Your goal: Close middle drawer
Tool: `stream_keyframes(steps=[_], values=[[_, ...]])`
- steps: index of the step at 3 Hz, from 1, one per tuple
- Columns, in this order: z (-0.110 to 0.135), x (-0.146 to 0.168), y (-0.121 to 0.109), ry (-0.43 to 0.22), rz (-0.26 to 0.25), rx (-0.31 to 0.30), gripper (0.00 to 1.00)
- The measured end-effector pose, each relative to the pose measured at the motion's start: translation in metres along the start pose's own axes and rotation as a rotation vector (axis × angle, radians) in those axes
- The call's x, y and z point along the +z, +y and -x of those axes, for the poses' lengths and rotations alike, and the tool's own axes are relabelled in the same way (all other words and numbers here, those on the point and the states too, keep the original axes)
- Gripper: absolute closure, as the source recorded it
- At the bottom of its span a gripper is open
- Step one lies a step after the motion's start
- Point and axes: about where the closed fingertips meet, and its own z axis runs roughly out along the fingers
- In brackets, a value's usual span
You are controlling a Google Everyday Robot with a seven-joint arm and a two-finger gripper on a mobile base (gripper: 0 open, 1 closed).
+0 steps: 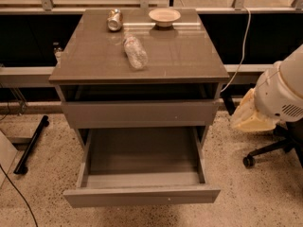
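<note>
The grey cabinet (94,65) stands in the middle of the camera view. Its middle drawer (142,196) is pulled far out toward me, and its deep grey box is open and empty. The taller top drawer front (140,113) above it stands slightly out from the cabinet. The lowest drawer is hidden under the open one. My white arm (284,91) is at the right edge. My gripper (251,115), a cream-coloured end piece, hangs to the right of the cabinet at about top-drawer height, apart from both drawers.
On the cabinet top lie a plastic bottle (135,52), a tipped can (114,19) and a pale bowl (164,16). An office chair base (265,152) stands on the floor at the right. A black stand leg (31,144) lies at the left. A white cable (242,46) hangs behind.
</note>
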Motion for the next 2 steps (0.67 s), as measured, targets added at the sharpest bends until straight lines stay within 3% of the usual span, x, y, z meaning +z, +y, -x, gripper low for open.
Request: stream_keyframes(steps=[2], values=[[-0.0017,0.0068,0.0018,-0.004,-0.002,0.0,1.0]])
